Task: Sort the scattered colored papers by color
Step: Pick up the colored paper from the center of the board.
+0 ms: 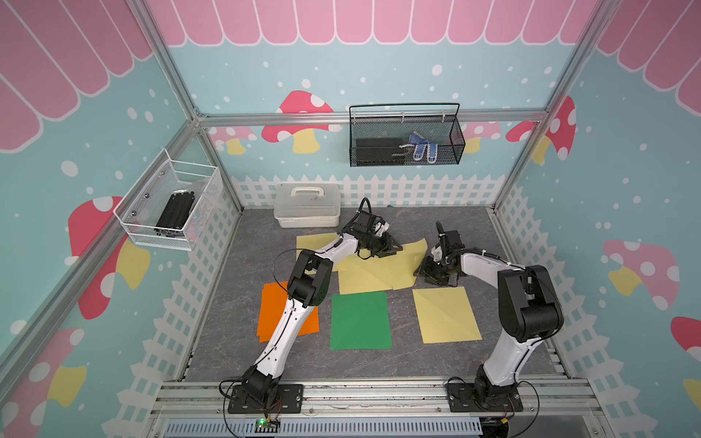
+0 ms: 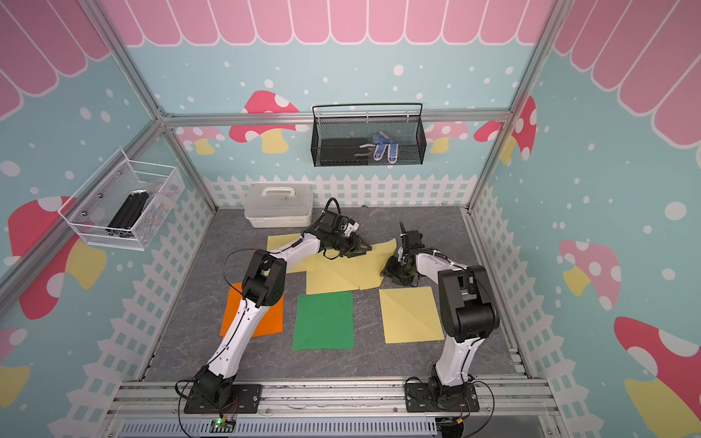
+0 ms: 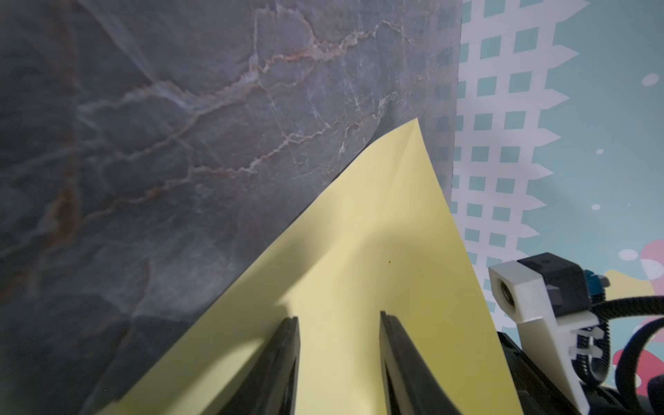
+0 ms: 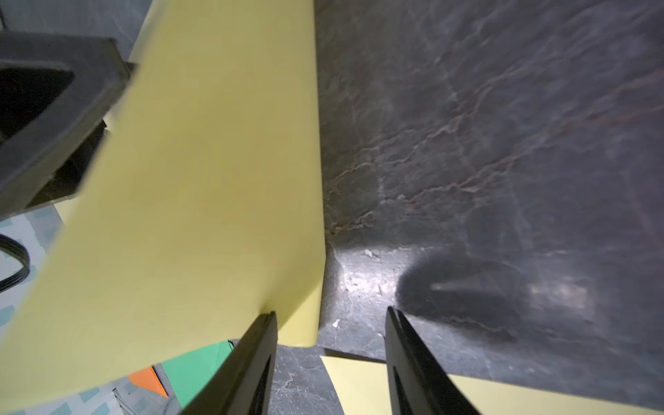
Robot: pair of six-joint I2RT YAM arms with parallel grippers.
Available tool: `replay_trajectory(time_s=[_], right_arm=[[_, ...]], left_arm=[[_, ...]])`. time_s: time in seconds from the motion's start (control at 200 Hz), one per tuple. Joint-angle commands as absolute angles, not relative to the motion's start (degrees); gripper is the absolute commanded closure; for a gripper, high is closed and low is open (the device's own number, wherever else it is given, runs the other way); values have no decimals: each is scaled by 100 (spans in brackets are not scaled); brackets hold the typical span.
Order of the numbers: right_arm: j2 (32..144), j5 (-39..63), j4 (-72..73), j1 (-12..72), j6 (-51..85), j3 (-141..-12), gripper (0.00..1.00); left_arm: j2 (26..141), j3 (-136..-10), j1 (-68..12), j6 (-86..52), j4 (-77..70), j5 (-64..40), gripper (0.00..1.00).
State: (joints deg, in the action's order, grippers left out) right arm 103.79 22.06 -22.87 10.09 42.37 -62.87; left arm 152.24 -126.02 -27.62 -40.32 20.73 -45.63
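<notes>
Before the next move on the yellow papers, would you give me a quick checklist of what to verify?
1. Left claw open: ok, jaws apart over the curled yellow sheet.
2. Right claw open: ok, jaws apart at that sheet's corner.
3. Curled yellow sheet gripped: not ok, neither claw is closed on it.
4. Flat yellow sheet free to receive it: ok, nothing lies on it.
5. Green sheet apart from the yellows: cannot tell, its far edge meets the middle yellow sheet.
6. Orange sheets tidy: cannot tell, the left arm hides part.
</notes>
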Motion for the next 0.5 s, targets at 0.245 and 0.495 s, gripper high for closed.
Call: replay_trajectory(time_s=[0.245,0.495], right_arm=[[9932,2292,-2250,1152,4235,-6025,48],[10046,2537,-1921,1292,4447,-5779,46]], left_arm=[[15328,-12543,-2727,-4039,2030,-4577,60],[15368,-12569,-2733,-4087,2013,-4592,59]])
